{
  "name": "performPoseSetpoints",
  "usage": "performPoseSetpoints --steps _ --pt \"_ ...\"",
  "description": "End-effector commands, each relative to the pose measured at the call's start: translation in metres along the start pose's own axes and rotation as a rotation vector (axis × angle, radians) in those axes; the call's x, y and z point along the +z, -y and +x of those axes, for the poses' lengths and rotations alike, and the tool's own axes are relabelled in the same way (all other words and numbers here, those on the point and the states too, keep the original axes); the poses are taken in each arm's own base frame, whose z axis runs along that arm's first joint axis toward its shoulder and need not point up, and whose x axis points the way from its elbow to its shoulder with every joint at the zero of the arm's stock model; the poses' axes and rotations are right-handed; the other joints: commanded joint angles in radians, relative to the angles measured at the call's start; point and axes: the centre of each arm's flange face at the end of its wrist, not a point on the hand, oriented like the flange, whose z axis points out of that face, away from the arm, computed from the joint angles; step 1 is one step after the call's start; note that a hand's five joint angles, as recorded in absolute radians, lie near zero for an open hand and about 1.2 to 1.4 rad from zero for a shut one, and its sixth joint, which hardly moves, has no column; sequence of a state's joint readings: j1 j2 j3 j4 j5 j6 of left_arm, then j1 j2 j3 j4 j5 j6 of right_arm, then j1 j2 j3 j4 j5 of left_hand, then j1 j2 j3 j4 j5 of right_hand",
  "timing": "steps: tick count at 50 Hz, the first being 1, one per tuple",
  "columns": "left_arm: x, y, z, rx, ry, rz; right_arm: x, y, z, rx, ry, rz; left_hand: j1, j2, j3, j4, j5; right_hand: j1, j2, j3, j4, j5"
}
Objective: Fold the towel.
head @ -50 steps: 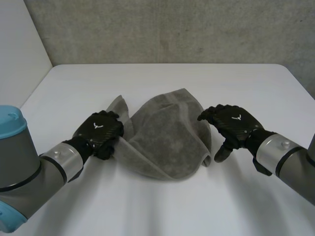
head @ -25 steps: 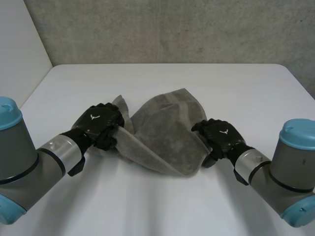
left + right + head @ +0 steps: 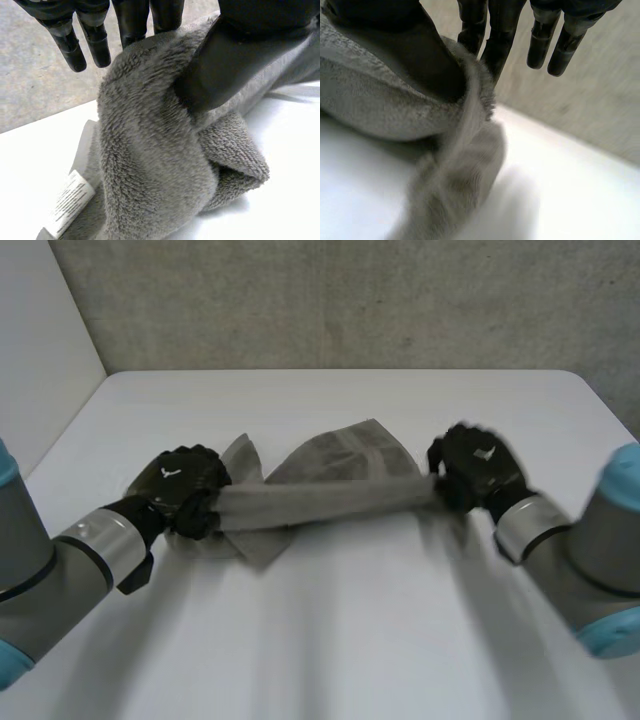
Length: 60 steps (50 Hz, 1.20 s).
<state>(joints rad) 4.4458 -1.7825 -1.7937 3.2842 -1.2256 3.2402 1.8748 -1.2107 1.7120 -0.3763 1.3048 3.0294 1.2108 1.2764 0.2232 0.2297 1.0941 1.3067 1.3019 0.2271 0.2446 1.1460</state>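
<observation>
Grey fluffy towel (image 3: 330,502) hangs taut between the left robot hand (image 3: 185,485) and right robot hand (image 3: 480,465), both clamping it; label (image 3: 70,200) unreadable.

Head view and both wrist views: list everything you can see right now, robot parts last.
towel: one, grey, pulled into a band between the two hands, the rest lying on the table behind
label: one, white, on the towel's edge below the left robot hand
table: one, white, under everything
wall: one, grey, behind the table
left robot hand: one, black, pinching the towel's left end
right robot hand: one, black, pinching the towel's right end
arms: two, grey with light-blue caps, at the near corners
</observation>
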Motion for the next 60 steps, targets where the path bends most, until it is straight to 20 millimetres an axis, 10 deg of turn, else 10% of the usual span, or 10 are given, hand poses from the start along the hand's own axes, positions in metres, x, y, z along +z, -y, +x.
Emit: performPoseSetpoints --steps 1,11,23,27,31,35,42,51,55,60 --pt "-0.013 0.004 0.001 -0.014 0.001 -0.026 -0.041 0.041 -0.002 -0.103 0.133 -0.038 0.185 0.12 -0.049 -0.055 0.128 0.09 0.094 -0.053 -0.07 0.076" --pt "-0.023 0.019 0.004 0.005 -0.001 0.011 -0.057 0.05 -0.012 -0.321 0.244 -0.149 0.185 0.12 -0.049 -0.055 0.128 0.09 0.094 -0.053 -0.07 0.076" --pt "0.055 0.064 -0.03 0.097 0.021 0.185 0.022 0.106 0.001 -0.588 0.113 0.083 0.185 0.12 -0.049 -0.055 0.128 0.09 0.094 -0.053 -0.07 0.076" --pt "0.063 0.123 -0.032 0.192 0.035 0.373 0.033 0.178 -0.004 -0.653 -0.035 0.385 0.185 0.12 -0.049 -0.055 0.128 0.09 0.094 -0.053 -0.07 0.076" --pt "0.042 0.19 -0.017 0.274 0.038 0.674 -0.002 0.254 0.001 -0.562 -0.179 0.734 0.185 0.12 -0.049 -0.055 0.128 0.09 0.094 -0.053 -0.07 0.076" --pt "0.014 0.22 -0.014 0.29 0.045 0.833 -0.013 0.254 0.002 -0.516 -0.136 0.751 0.185 0.12 -0.049 -0.055 0.128 0.09 0.094 -0.053 -0.07 0.076" --pt "0.016 0.173 -0.023 0.201 0.028 0.739 -0.009 0.173 -0.009 -0.522 0.105 0.49 0.185 0.12 -0.049 -0.055 0.128 0.09 0.094 -0.053 -0.07 0.076" --pt "0.02 0.039 -0.035 0.129 -0.025 0.36 -0.014 0.078 0.003 -0.56 0.172 0.221 0.185 0.12 -0.049 -0.055 0.128 0.09 0.094 -0.053 -0.07 0.076" --pt "0.021 -0.014 -0.018 0.139 -0.093 0.201 -0.021 0.026 -0.005 -0.588 0.228 0.082 -0.306 -0.371 -0.049 -0.055 -0.363 0.09 0.094 -0.053 -0.07 0.076" --pt "0.014 -0.036 -0.008 0.19 -0.114 0.104 -0.028 0.01 -0.01 -0.63 0.248 0.023 -0.46 -0.525 -0.049 -0.055 -0.518 0.09 0.094 -0.053 -0.07 0.076"
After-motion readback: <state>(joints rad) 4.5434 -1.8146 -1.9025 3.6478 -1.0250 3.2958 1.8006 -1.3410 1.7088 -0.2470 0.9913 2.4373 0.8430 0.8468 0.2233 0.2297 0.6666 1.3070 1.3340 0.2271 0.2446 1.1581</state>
